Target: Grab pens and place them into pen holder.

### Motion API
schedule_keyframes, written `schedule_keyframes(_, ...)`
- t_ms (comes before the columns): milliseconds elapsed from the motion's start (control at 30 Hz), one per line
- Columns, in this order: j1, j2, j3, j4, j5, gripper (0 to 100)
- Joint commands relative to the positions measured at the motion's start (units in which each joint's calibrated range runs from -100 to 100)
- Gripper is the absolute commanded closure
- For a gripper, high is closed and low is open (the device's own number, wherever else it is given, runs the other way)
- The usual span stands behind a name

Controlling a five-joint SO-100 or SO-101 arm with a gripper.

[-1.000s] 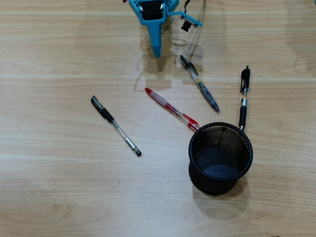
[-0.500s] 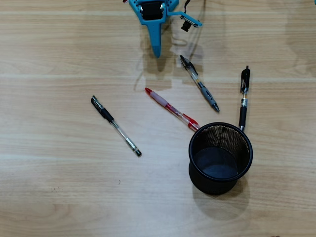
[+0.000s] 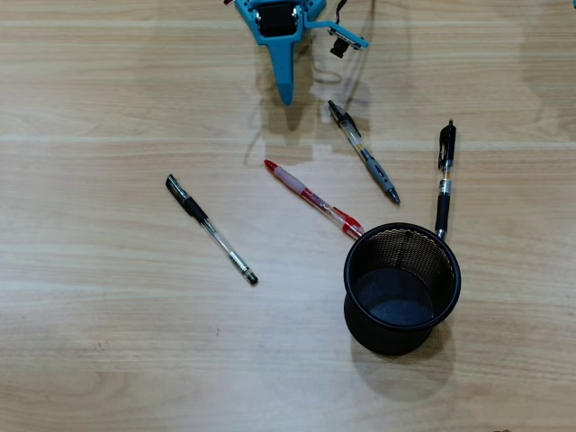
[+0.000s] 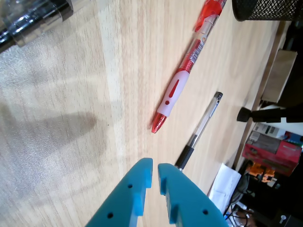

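Nothing picked yet: hand (image 4: 155, 166) hovers empty, fingers seemingly together; next it must open over the red pen (image 4: 185, 70).

Overhead view: my fixed camera looks straight down on the wooden table (image 3: 108, 360) from well above, wide enough to take in the pen holder (image 3: 401, 288) at lower right and the blue gripper (image 3: 284, 94) entering from the top edge.

Wrist view: my second camera rides on the arm, close to the tabletop, looking obliquely along the two blue fingers (image 4: 134, 189) that rise from its bottom edge. The picture is tilted; room clutter shows past the table edge at right.

Shared ground: both views hold the red pen (image 3: 313, 199) (image 4: 184, 71), the clear pen (image 3: 211, 229) (image 4: 201, 127), and the holder's mesh (image 4: 265, 9).
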Motion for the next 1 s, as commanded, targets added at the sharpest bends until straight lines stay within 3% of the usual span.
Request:
schedule_keyframes(0,-0.14,-0.35,0.43,0.15,0.15,98)
schedule_keyframes(733,0.68,-0.35,-0.2,0.15,-0.11,98)
schedule_keyframes(967,3.49,-0.27,-17.59,7.73,-0.16,98)
